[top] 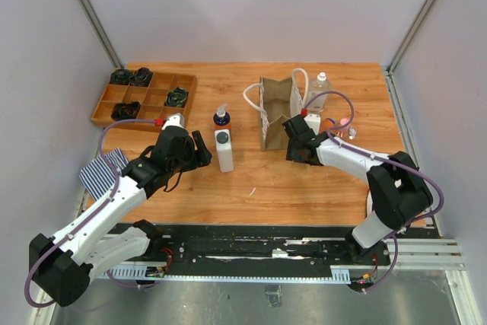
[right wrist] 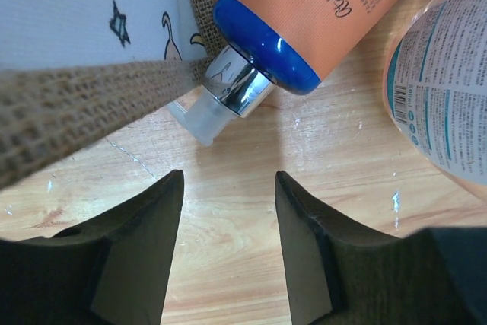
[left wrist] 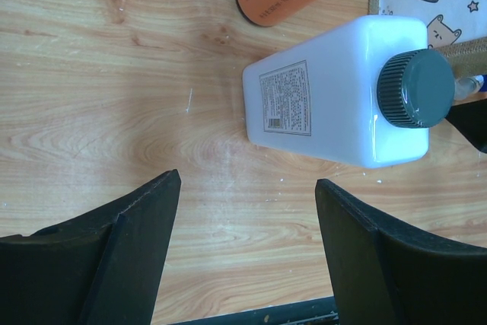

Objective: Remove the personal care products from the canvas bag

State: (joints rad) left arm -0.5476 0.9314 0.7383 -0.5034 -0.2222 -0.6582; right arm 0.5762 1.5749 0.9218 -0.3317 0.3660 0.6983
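1. read the step as late unloading, or a check for leftovers: five bottles visible outside the canvas bag (top: 272, 116), which stands upright mid-surface. cannot tell whether anything remains inside; no view shows the interior.
2. left of the bag: white screw-cap bottle (left wrist: 335, 89) upright, with a standing blue-and-orange bottle (top: 221, 118) just behind it.
3. right of the bag: lying blue-and-orange bottle (right wrist: 335, 5) on its side, nozzle at the burlap wall (contact not resolvable); clear white-capped bottle (top: 319, 90) upright behind; pink-capped bottle (top: 342, 124) near, partly hidden by the arm.
4. left claw (left wrist: 247, 188): released, nothing between the jaws, well above bare wood just short of the white screw-cap bottle.
5. right claw (right wrist: 228, 180): released and empty, pointed at the nozzle end of the lying bottle, close beside the bag.
6. next move, as judged: confirm the bag is empty. otherwise enter from above through the mouth, keeping clear of the rope handles.
7. expect tight room on the right, between bag wall, lying bottle and clear bottles; avoid sweeping sideways there, as a nudge could roll the lying bottle.
8. use the open surface (top: 304, 188) along the near side for any set-down; keep away from the wooden tray (top: 156, 89) at far left and the striped cloth (top: 103, 173) at the left edge.
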